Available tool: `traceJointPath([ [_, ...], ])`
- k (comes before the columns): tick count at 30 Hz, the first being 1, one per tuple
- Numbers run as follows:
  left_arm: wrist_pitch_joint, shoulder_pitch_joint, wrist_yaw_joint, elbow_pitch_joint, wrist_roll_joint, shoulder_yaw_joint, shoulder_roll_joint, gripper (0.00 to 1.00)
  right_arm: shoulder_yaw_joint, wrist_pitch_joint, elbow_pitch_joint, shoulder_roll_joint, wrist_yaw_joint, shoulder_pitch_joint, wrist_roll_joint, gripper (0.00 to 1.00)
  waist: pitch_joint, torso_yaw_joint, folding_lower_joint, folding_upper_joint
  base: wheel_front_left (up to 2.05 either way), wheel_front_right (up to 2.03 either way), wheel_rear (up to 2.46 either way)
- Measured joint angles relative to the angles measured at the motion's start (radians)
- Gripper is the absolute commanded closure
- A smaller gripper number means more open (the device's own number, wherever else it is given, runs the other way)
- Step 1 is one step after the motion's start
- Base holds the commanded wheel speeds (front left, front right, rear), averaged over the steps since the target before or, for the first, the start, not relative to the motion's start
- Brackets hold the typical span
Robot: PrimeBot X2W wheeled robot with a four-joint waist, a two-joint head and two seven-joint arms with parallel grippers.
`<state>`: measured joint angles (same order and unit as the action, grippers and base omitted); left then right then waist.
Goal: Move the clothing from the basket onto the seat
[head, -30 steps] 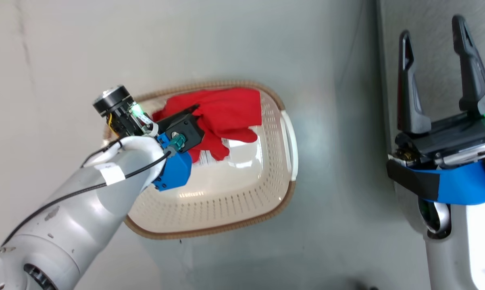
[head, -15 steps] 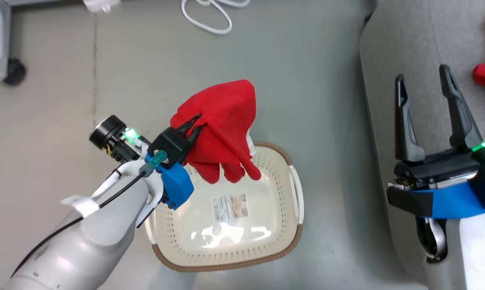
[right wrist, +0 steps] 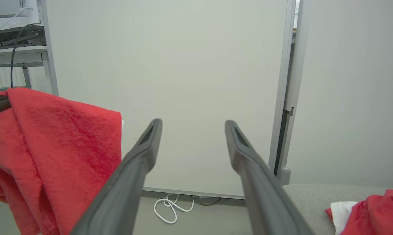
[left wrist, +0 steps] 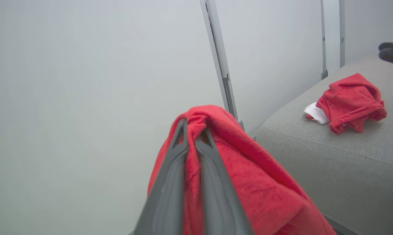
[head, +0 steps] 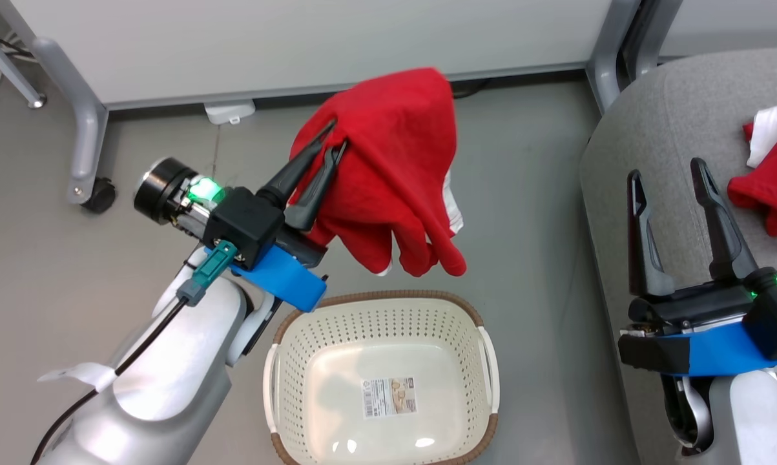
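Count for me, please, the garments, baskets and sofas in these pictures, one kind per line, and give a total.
Bright red soft fabric garments: 2, one gripped by the left pincer, one lying on the light grey fabric sofa
Cream-white oval plastic laundry baskets: 1
Light grey fabric sofas: 1
Total: 4

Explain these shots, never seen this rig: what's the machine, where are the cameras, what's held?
A wheeled robot with two arms, each ending in a two-finger gripper. One picture is from its head, looking down; the other two look along each wrist's fingers. The left gripper is shut on a red garment, held in the air near the empty basket on the floor. The right gripper is open, holding nothing, beside the sofa. A second garment lies on the sofa.
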<state>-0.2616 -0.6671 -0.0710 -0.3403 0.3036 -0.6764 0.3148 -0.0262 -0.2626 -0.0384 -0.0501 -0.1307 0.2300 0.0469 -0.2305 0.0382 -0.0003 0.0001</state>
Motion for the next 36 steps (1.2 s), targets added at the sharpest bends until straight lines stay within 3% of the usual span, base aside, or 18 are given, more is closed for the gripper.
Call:
traceJointPath([
  [10, 0.0, 0.021, -0.015, 0.147, -0.014, 0.103, -0.051, 1.0, 0.009, 0.0, 0.009, 0.0, 0.0, -0.025, 0.024, 0.0, 0.058, 0.001, 0.0001, 0.0, 0.0, 0.0, 0.0],
  [24, 0.0, 0.031, -0.038, 0.143, -0.04, 0.101, -0.067, 1.0, 0.05, 0.0, -0.005, 0.0, 0.0, -0.038, 0.041, 0.0, 0.093, -0.007, 0.0002, 0.0, 0.0, 0.0, 0.0],
  [29, 0.0, 0.035, -0.044, 0.133, -0.042, 0.101, -0.072, 1.0, 0.127, 0.0, -0.035, 0.0, 0.0, -0.032, 0.036, 0.0, 0.098, -0.006, 0.0003, 0.0, 0.0, 0.0, 0.0],
  [36, 0.0, 0.035, -0.049, 0.122, -0.05, 0.1, -0.081, 1.0, 0.335, 0.0, -0.037, 0.001, 0.0, 0.01, 0.027, 0.0, 0.099, 0.004, 0.0003, 0.0, 0.0, 0.0, 0.0],
])
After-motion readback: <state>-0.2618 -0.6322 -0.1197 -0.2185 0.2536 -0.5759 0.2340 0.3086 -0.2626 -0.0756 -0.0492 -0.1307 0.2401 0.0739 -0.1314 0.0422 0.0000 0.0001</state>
